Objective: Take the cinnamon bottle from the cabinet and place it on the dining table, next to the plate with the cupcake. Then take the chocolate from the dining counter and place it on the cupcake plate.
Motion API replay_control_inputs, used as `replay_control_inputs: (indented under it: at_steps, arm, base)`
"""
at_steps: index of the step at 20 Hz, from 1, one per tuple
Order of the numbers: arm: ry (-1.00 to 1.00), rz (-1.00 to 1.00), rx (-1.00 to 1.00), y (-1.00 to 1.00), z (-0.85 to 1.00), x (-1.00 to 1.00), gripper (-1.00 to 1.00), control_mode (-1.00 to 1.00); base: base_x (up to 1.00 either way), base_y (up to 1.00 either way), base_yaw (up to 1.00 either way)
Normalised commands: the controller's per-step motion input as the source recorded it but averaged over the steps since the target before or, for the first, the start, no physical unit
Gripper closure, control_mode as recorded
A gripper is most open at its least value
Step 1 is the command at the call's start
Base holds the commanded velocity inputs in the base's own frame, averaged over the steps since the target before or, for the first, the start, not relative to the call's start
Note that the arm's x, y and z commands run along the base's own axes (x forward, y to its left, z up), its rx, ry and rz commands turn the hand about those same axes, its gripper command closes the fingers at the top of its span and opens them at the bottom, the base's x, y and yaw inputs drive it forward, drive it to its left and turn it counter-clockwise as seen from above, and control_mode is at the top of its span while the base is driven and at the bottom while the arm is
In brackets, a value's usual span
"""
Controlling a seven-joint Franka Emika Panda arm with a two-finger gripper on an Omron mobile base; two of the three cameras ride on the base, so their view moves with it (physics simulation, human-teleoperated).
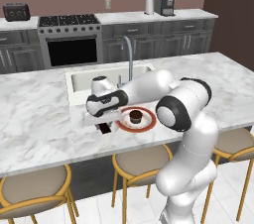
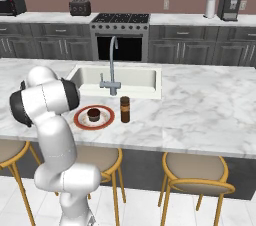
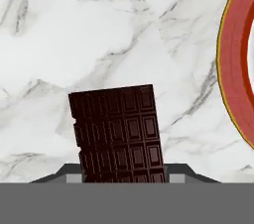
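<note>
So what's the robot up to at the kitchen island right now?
The white arm is bent low over the marble counter, its gripper shut on the chocolate bar lying just beside the red-rimmed plate that holds the cupcake. The cinnamon bottle already stands upright on the counter next to that plate, near the sink. The chocolate is not yet on the plate.

Two rear views; close, perhaps downward
</note>
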Motion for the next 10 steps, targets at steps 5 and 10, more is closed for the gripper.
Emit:
replay_control_inputs:
  at_steps: [5,10]
  arm:
    - [0.0,0.05,0.0,-0.4,0.23,0.06,1.0,-1.0]
    - [0.0,0.07,0.0,-0.49,-0.06,0.09,1.0,-1.0]
  base:
    - [0.0,0.0,0.0]
    - [0.0,0.0,0.0]
